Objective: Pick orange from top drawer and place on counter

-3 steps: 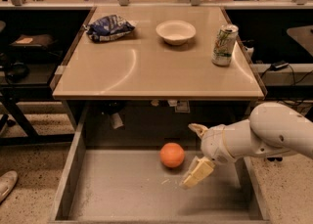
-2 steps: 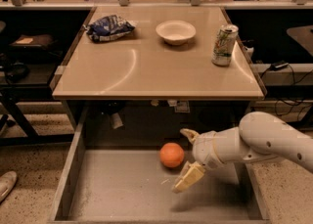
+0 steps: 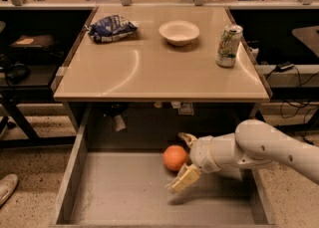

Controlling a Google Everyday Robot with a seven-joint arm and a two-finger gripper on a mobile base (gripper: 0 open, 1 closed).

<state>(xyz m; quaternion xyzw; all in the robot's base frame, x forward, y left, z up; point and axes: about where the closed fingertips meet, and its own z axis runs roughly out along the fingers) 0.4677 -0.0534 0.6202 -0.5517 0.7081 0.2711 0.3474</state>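
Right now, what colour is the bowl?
The bowl is white, camera view; gripper open at the orange in the top drawer.

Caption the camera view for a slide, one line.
Open claw straddles the orange in the pulled-out top drawer, below a counter holding a bowl, can and snack bag.

End effector around orange, in drawer
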